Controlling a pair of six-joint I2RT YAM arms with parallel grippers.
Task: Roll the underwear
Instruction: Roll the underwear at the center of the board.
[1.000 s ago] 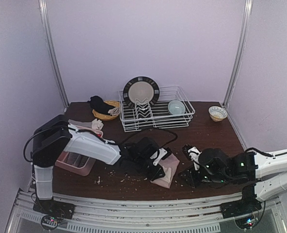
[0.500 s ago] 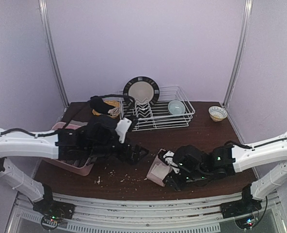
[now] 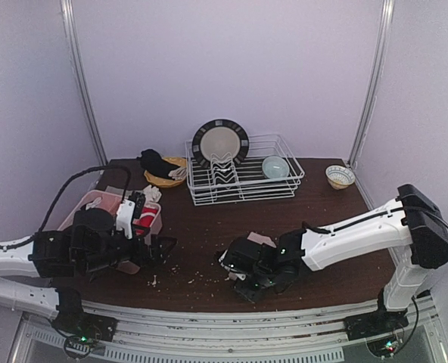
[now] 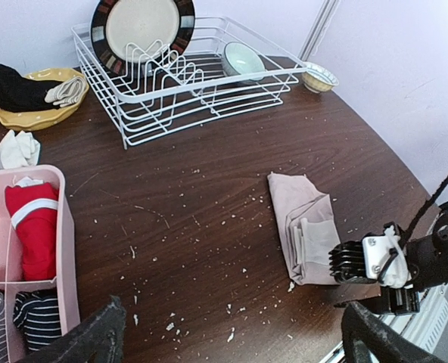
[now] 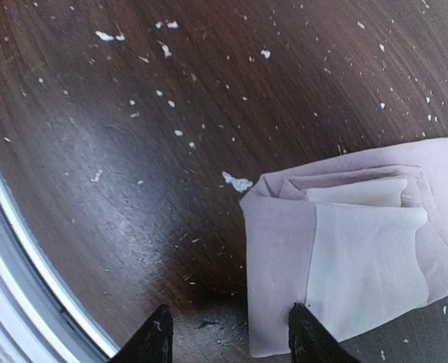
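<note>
We see the folded pink underwear point(image 4: 307, 227) lying flat on the crumb-strewn table point(image 4: 209, 189), our right gripper point(image 5: 228, 340) spread empty at its edge, perhaps touching it, and our left gripper point(image 4: 231, 344) wide apart, holding nothing.

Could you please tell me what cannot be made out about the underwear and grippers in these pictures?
1. Top view: the right gripper covers most of the underwear.
2. Left wrist view: that gripper hides its near end.
3. Right wrist view: the underwear runs off the right edge; whether the open fingers touch it is unclear.
4. Left wrist view: the left and bottom edges cut the pink organizer.
</note>
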